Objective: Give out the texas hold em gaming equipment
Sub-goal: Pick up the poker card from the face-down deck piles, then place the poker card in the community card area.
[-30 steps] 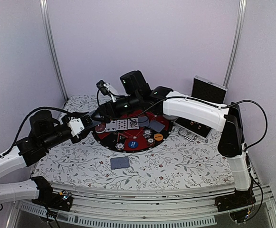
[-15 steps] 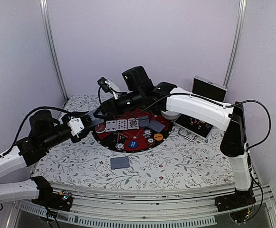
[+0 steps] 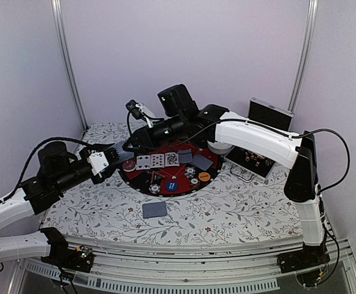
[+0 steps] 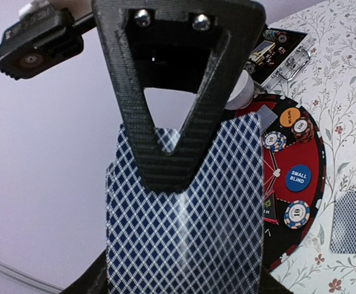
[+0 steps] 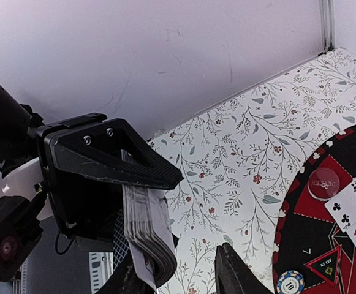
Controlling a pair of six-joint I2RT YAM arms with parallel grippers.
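Note:
My left gripper (image 3: 113, 157) is shut on a deck of playing cards (image 4: 184, 220) with blue diamond backs, held in the air left of the round mat. One left finger (image 4: 165, 116) lies across the top card. My right gripper (image 5: 178, 266) has reached over to the deck's free end (image 5: 148, 239). Its jaws stand apart around that end: the left finger is against the cards, the right finger is clear of them. Striped chips (image 4: 296, 214), a blue small-blind disc (image 4: 297, 177), an orange disc (image 3: 204, 176), a triangular marker (image 5: 322, 263) and face-up cards (image 3: 156, 160) lie on the mat.
The black and red mat (image 3: 187, 187) sits mid-table on a flowered cloth. One face-down card (image 3: 154, 210) lies on the cloth in front of it. An open black case (image 3: 254, 162) stands at the right. A white bowl (image 4: 242, 92) shows behind the mat. The back wall is close.
My right gripper has risen a little to the deck's end and its jaws have narrowed around it. The left arm and the deck have stayed where they were.

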